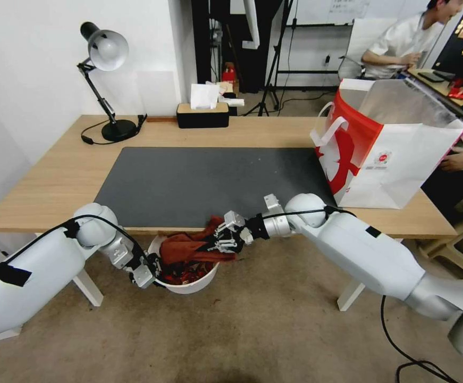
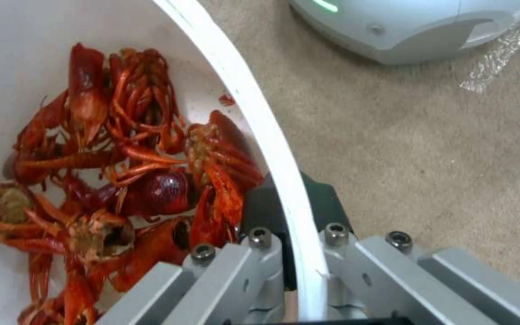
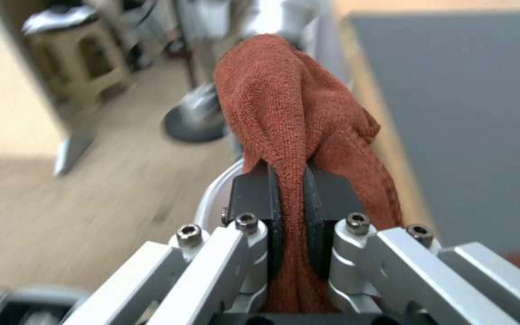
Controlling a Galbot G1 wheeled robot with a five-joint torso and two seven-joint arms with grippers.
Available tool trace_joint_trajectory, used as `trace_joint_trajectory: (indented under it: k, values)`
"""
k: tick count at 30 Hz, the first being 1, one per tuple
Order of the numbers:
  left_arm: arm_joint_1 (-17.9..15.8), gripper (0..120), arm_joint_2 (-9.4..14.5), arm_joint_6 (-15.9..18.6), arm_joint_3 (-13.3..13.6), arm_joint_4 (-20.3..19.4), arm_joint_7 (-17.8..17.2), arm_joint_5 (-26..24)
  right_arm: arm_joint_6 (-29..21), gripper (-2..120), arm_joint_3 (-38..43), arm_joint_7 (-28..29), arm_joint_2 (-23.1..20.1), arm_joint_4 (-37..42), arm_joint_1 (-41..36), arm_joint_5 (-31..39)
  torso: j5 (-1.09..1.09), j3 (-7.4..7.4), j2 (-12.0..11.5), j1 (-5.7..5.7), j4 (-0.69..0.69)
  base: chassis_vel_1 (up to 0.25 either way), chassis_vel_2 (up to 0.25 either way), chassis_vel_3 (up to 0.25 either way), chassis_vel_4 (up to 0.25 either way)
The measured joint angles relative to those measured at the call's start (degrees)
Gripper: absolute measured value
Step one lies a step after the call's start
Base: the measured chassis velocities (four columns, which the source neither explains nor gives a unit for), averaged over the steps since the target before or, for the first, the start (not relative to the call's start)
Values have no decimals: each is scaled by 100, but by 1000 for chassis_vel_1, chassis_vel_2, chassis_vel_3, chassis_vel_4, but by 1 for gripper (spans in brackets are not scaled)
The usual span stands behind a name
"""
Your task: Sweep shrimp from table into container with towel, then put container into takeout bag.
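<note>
Shrimp [image 2: 122, 180] are in the bowl [image 1: 188, 287]: left fingers [image 2: 260, 243] clamped on its rim, right fingers [image 3: 326, 203] pinching the towel [image 3: 290, 104]. Bag [image 1: 396, 154] next, I reckon.

Wooden table [image 1: 56, 175] under grey mat [image 1: 210, 183] (lamp [image 1: 106, 80], tissue box [image 1: 202, 115], takeout bag [image 1: 390, 154])

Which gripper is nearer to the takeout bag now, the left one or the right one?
Right. The right gripper, shut on the towel, is at the table's front edge, nearer the bag. The left gripper grips the container's left rim.
</note>
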Motion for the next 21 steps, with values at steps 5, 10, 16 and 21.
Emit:
trace_joint_trajectory:
  k: [5, 10, 16, 21]
  values:
    - [55, 0, -13, -1, -7, -26, 0, 15, 115, 7, 484, 999, -243, 348, -248, 751, 0, 0, 0, 0, 1, 0, 0, 0, 0]
    - [67, 0, -24, 0, -7, -59, -3, 22, 169, 7, 840, 2512, -534, 998, -580, 1435, 1, 0, 0, 0, -2, 0, 0, 0, 0]
    - [189, 0, -37, 6, -33, -106, -7, 51, -463, 7, 1130, 6234, -651, 2177, -1133, 1310, -1, -1, 1, -1, 2, 0, 0, 0, 0]
    - [310, 0, -26, 14, -96, -147, -8, 111, -1194, 7, 1018, 8874, -393, 2291, -1231, 1224, 0, 0, 1, -1, -2, 0, 0, 0, 0]
